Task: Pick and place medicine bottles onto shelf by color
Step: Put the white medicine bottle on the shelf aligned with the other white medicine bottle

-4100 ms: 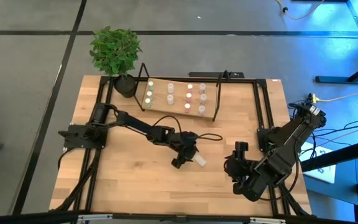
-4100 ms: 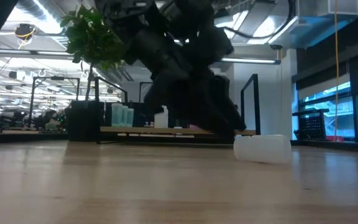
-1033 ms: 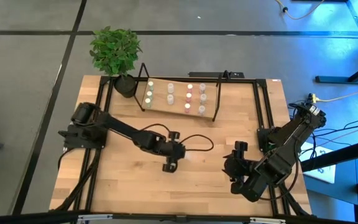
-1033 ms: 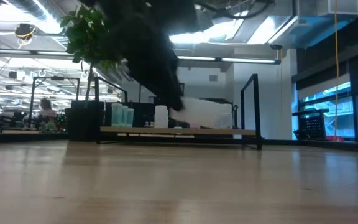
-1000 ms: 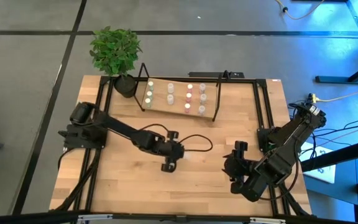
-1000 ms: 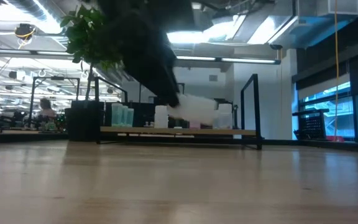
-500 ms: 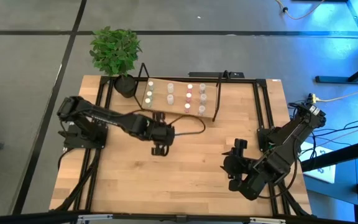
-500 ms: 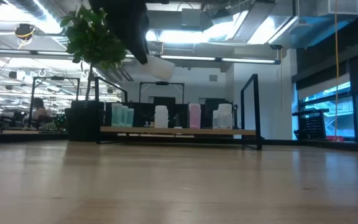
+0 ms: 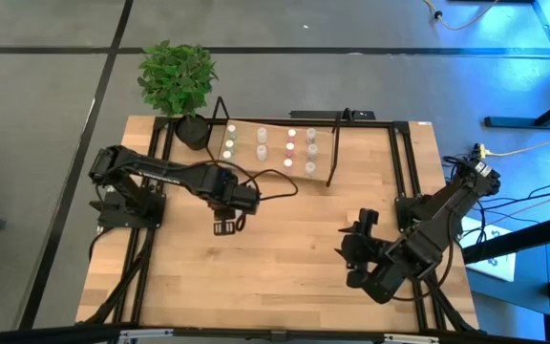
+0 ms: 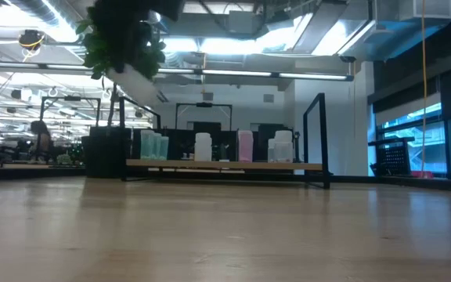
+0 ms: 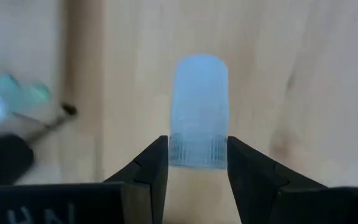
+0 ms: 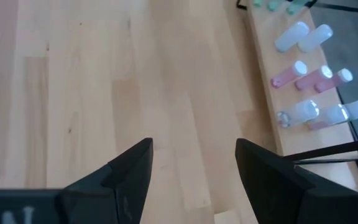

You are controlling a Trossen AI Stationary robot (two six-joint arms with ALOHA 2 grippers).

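Observation:
My left gripper [image 9: 224,227] is above the table's middle left, near the shelf's front, shut on a pale white medicine bottle [image 11: 199,106], which also shows high up in the low view [image 10: 135,81]. The shelf [image 9: 275,170], a wooden board in a black wire frame, stands at the table's far side. It carries yellow-green [image 9: 229,144], white [image 9: 262,143] and pink [image 9: 290,143] bottles standing upright in rows. My right gripper [image 9: 354,254] is open and empty near the table's right front; its wrist view shows the shelf's bottles [image 12: 309,78]. My left gripper pinches the bottle's ribbed end [image 11: 197,149] between its two fingers [image 11: 156,163]. The rest of the bottle sticks out past the fingertips. The bottle is lifted well clear of the table and hangs tilted [image 10: 135,81].
A potted green plant [image 9: 178,75] stands at the table's far left corner beside the shelf's left upright. Black frame rails [image 9: 401,162] run along the table's right side. Bare tabletop [image 9: 285,277] lies between the two grippers.
My left gripper, now shut on the bottle, has risen and gone toward the table's left and far edge, closer to the shelf's left end. The bottle has gone with it, from the tabletop to high above the table.

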